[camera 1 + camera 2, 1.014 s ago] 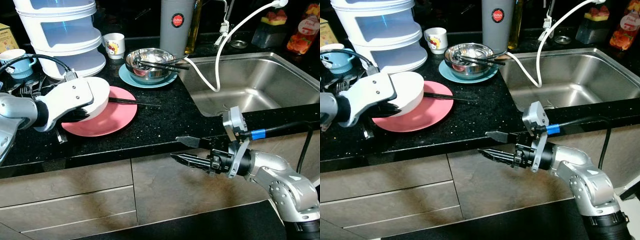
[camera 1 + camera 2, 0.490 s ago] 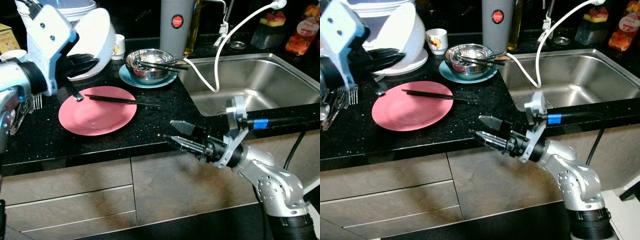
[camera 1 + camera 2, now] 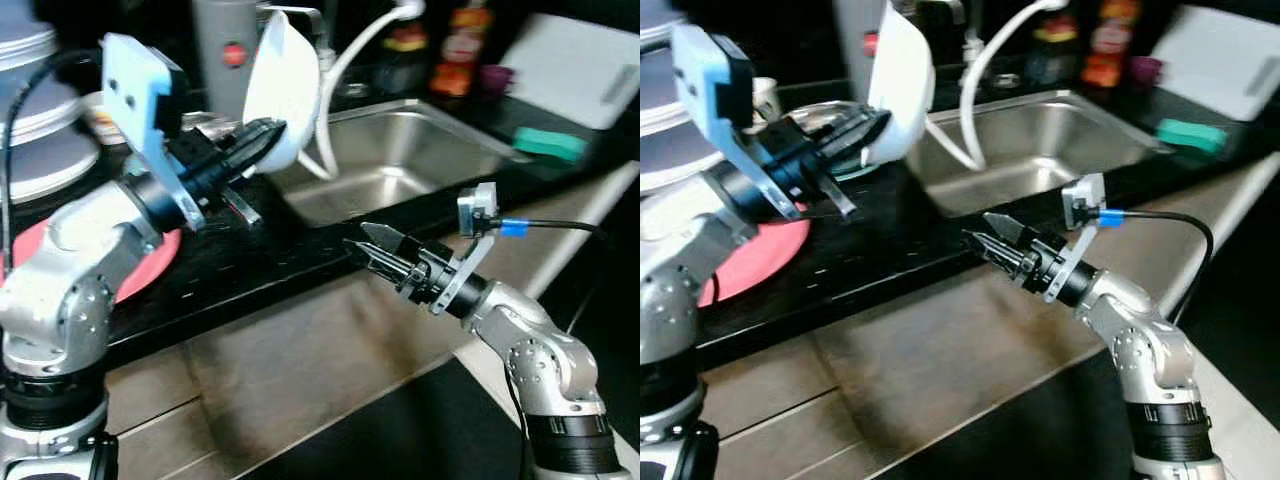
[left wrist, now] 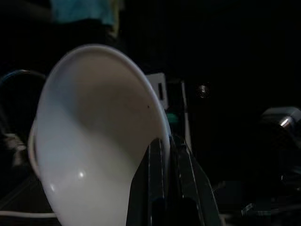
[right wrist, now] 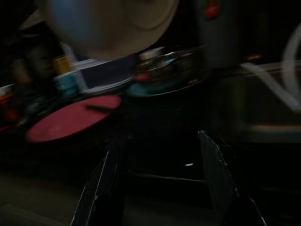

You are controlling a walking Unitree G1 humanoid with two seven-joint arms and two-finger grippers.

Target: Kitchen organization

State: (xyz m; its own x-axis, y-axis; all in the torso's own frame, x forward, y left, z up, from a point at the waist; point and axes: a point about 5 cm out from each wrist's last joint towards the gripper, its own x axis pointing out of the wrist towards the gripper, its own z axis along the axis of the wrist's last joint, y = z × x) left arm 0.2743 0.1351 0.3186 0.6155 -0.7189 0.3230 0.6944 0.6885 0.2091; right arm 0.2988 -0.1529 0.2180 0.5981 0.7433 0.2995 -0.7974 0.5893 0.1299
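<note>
So the white ceramic bowl [image 3: 284, 90] is off the round pink plate [image 3: 750, 262] now, left hand [image 3: 262, 141] clamped on its rim, held near the steel sink [image 3: 400, 165]. Probably headed there. Right hand [image 3: 368, 248] hangs with fingers apart at the bench edge.

It was a home kitchen: a steel sink [image 3: 400, 170] was sunk in a black speckled table [image 3: 250, 265], with cupboard fronts [image 3: 290, 360] below and bottles [image 3: 463, 50] behind.
</note>
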